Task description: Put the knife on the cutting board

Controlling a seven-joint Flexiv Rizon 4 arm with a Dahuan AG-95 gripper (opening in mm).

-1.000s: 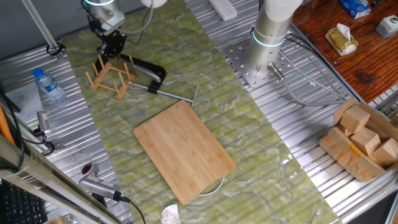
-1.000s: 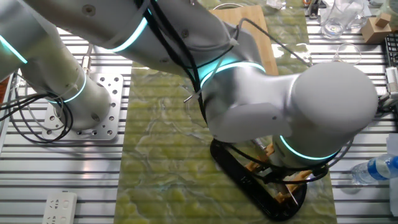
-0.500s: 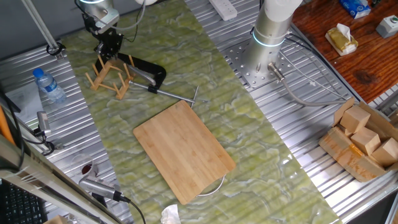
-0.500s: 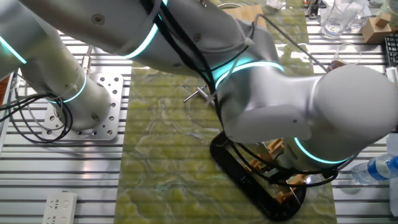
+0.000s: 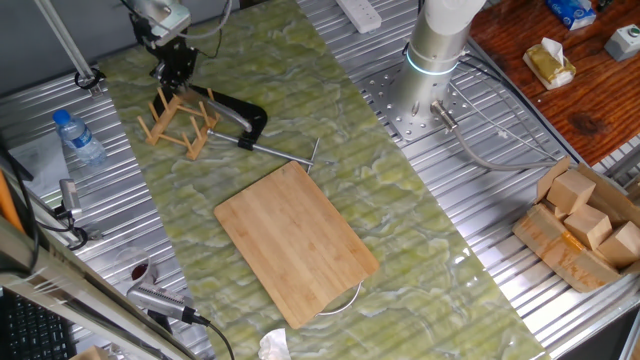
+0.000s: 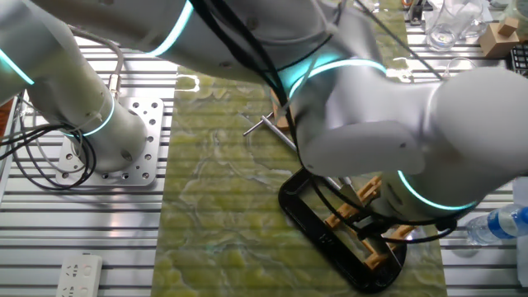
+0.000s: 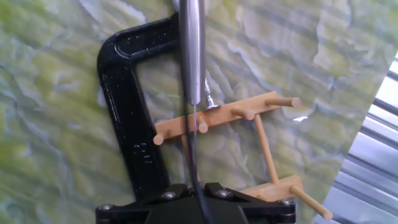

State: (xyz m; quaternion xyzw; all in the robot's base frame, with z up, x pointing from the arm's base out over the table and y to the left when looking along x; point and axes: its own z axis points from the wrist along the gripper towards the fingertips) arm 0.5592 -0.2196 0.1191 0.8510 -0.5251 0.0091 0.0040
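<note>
Gripper (image 7: 196, 193) clamps knife (image 7: 191, 50) (edge-on) above rack (image 7: 249, 115).

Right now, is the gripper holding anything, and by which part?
Yes: the gripper holds the knife by its blade, which shows edge-on as a thin dark line running into it. The silver handle points away, over the black clamp.

Lighting: even, bright, diffuse; shadows are being kept soft. Glare is being thrown off the knife (image 7: 191, 50) handle in the hand view. The arm (image 6: 371, 124) is being blurred, overexposed, close to camera.
</note>
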